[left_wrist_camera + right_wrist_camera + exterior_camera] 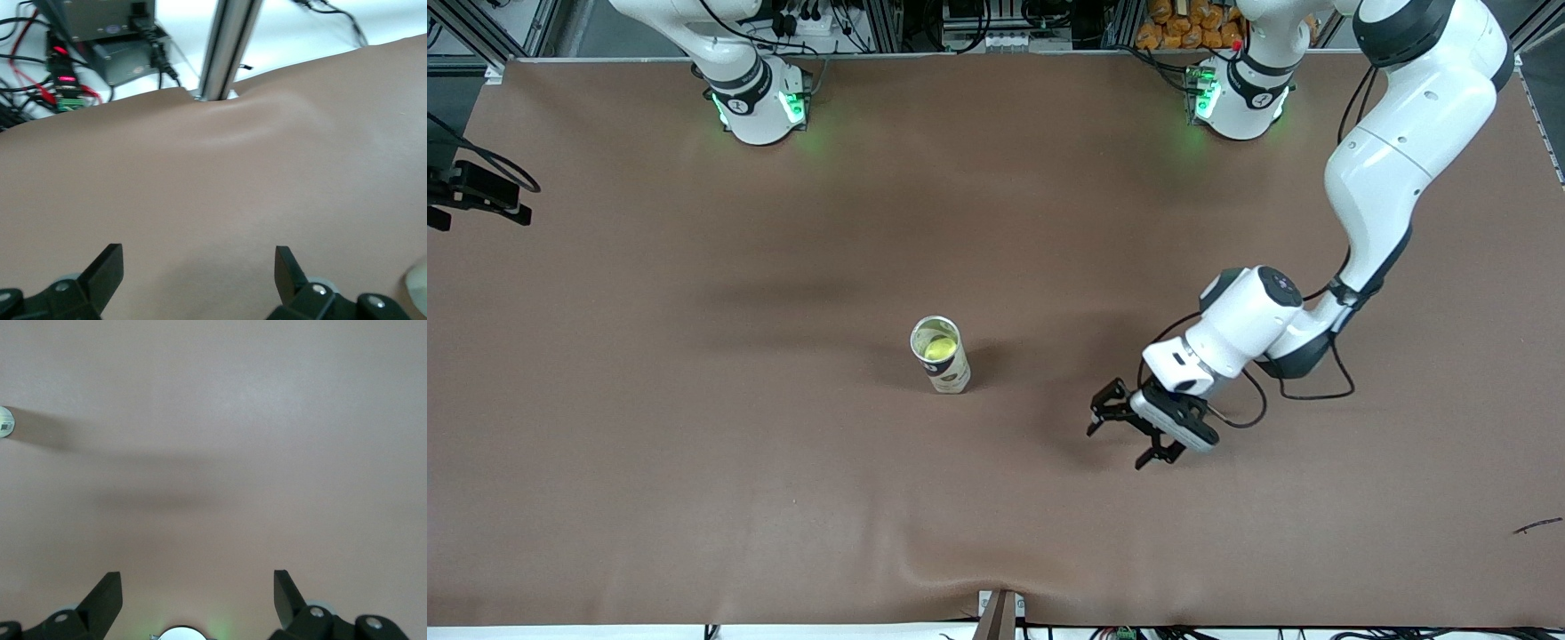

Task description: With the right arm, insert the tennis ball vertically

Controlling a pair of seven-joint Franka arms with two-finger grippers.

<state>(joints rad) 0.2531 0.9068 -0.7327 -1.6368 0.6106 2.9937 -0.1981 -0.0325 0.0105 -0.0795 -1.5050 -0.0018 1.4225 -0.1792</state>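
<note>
A yellow-green tennis ball (938, 348) lies inside an upright, open-topped can (951, 374) near the middle of the table. In the right wrist view the can (5, 421) is small at the picture's edge. My right gripper (198, 583) is open and empty, high above the table close to its own base (180, 633); the front view shows this gripper at its left edge. My left gripper (1116, 447) hangs low over bare table, toward the left arm's end from the can, open and empty. The left wrist view shows the left gripper's (199, 257) dark fingers (107, 267) spread wide.
The brown table cover (694, 444) has a ridge near its front edge by an aluminium post (1000, 615). A thin dark scrap (1536, 526) lies near the left arm's end. My black right gripper (476, 191) juts over the right arm's end. Cabled electronics (100, 47) sit past the front edge.
</note>
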